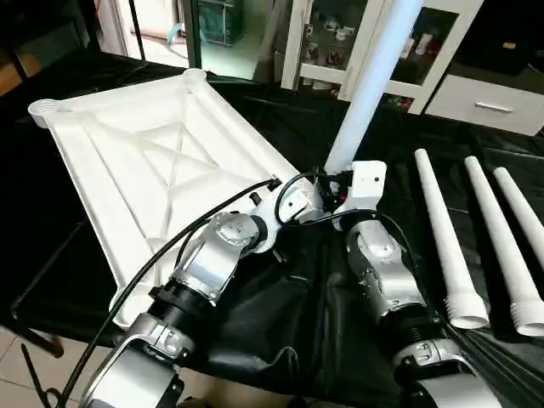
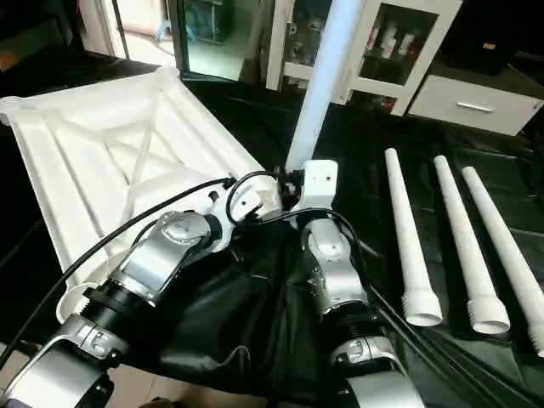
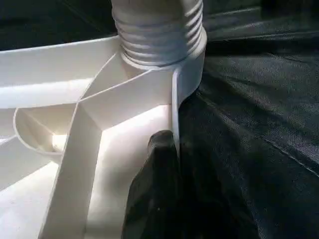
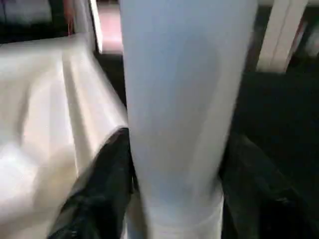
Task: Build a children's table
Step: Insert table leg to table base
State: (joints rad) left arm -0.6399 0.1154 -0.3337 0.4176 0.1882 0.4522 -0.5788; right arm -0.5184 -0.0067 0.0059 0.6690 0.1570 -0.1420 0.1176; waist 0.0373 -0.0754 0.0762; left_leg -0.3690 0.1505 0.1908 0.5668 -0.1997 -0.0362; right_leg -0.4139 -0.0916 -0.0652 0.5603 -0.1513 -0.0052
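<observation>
The children's table top lies upside down on the black-sheeted work table, its X-ribbed underside facing up. One white leg stands upright in the near right corner socket, and its threaded end sits in that socket. My right gripper is shut on the leg's lower part, one black finger on each side. My left gripper is shut on the top's raised rim, just beside that corner. Three more legs lie loose on the sheet to the right.
White cabinets with glass doors stand behind the work table. A black cable runs along my left forearm over the table top. The work table's front edge is close below both forearms, with floor at the lower left.
</observation>
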